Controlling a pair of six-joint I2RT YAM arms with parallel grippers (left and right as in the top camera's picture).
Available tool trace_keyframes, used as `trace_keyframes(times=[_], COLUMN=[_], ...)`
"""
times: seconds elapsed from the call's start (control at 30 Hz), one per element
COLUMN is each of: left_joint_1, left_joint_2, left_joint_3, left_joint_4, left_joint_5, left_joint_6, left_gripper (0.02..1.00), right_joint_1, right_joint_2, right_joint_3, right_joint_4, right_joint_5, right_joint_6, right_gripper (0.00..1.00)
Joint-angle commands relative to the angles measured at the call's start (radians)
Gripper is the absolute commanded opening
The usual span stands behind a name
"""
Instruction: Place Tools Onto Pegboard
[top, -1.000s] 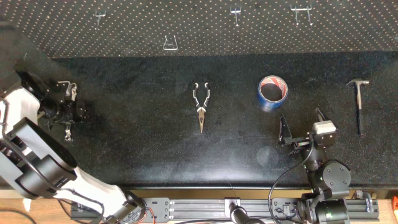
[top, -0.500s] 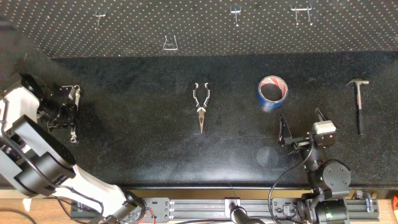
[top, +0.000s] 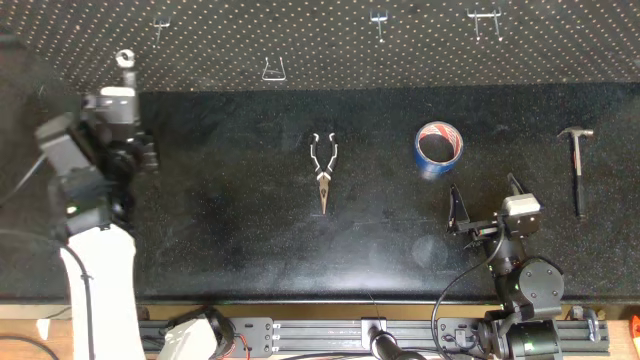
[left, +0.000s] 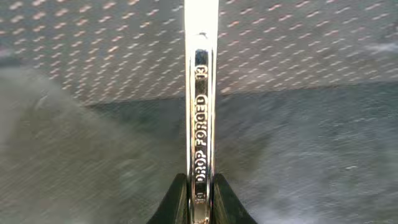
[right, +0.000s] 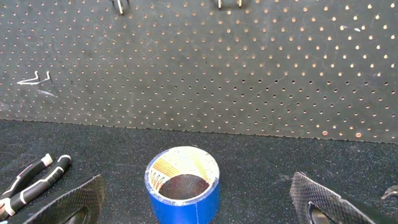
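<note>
Wrench (left: 200, 124) upright before pegboard (top: 320, 40); pliers (top: 323, 172), tape (top: 438, 148), hammer (top: 577, 170) lie flat.

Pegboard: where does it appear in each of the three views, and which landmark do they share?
Top view: the pegboard runs along the picture's top edge, above the black worktop.
Left wrist view: it stands behind the held wrench.
Right wrist view: it stands beyond the blue tape roll.
Shared landmark: the line where pegboard meets worktop.

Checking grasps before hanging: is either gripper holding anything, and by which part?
The left gripper grips a wrench by its flat shank. The right gripper is open, holding nothing.
</note>
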Motion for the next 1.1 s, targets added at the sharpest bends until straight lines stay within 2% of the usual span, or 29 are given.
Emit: trace_keyframes(times=[0.03, 0.07, 0.37, 0.7, 0.93, 0.97, 1.03, 1.1], left_joint_1=[-0.196, -0.204, -0.207, -0.208, -0.208, -0.207, -0.207, -0.207], left_joint_2=[-0.017, 0.018, 0.051, 0.050, -0.087, -0.083, -0.069, -0.054], left_joint_3=[-0.008, -0.008, -0.008, -0.008, -0.009, -0.011, -0.014, -0.014], left_joint_4=[0.087, 0.126, 0.135, 0.073, 0.000, -0.010, -0.010, -0.010], left_joint_5=[-0.006, -0.051, -0.068, -0.068, -0.068, -0.072, -0.137, -0.139], left_joint_6=[-0.125, -0.173, -0.279, -0.283, -0.282, -0.282, -0.306, -0.308], left_gripper=[0.029, 0.029, 0.029, 0.029, 0.027, 0.027, 0.029, 0.027], right_joint_1=[0.007, 0.007, 0.007, 0.007, 0.007, 0.007, 0.007, 0.007], right_joint_2=[-0.006, -0.006, -0.006, -0.006, -0.006, -0.006, -0.006, -0.006], right_joint_3=[-0.004, -0.004, -0.004, -0.004, -0.004, -0.004, -0.004, -0.004], right_joint_4=[-0.003, -0.003, -0.003, -0.003, -0.003, -0.003, -0.003, -0.003], right_joint_5=[0.009, 0.009, 0.009, 0.009, 0.009, 0.009, 0.009, 0.009], right_joint_6=[0.014, 0.014, 0.014, 0.014, 0.014, 0.014, 0.014, 0.014], right_gripper=[0.976, 0.976, 0.976, 0.976, 0.976, 0.976, 0.976, 0.976])
